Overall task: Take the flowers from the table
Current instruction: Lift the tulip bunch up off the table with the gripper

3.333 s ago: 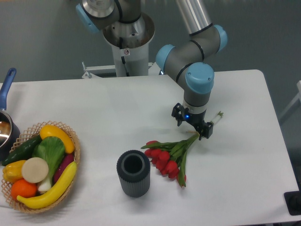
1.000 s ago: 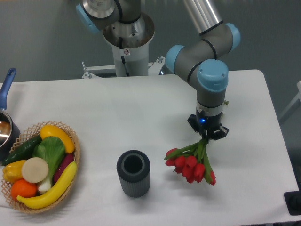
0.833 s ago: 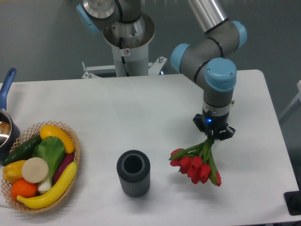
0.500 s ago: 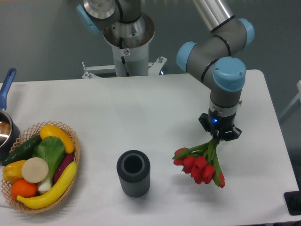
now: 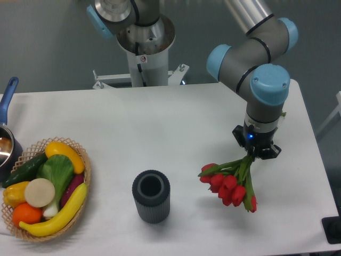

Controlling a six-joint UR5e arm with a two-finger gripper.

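The flowers (image 5: 230, 184), a bunch of red tulips with green stems, hang heads-down from my gripper (image 5: 257, 151), which is shut on the stems around their middle. The bunch is lifted off the white table (image 5: 160, 133) and tilts down and to the left over the table's right part. The gripper's fingers are mostly hidden by the wrist and the stems.
A dark ribbed cylindrical cup (image 5: 151, 196) stands left of the flowers. A wicker basket (image 5: 84, 176) of vegetables and fruit sits at the left edge, with a pot (image 5: 6, 144) behind it. The robot base (image 5: 144, 42) rises at the back.
The gripper took the flowers off the table, lifted them so the heads hang down, and has moved steadily to the right with them.
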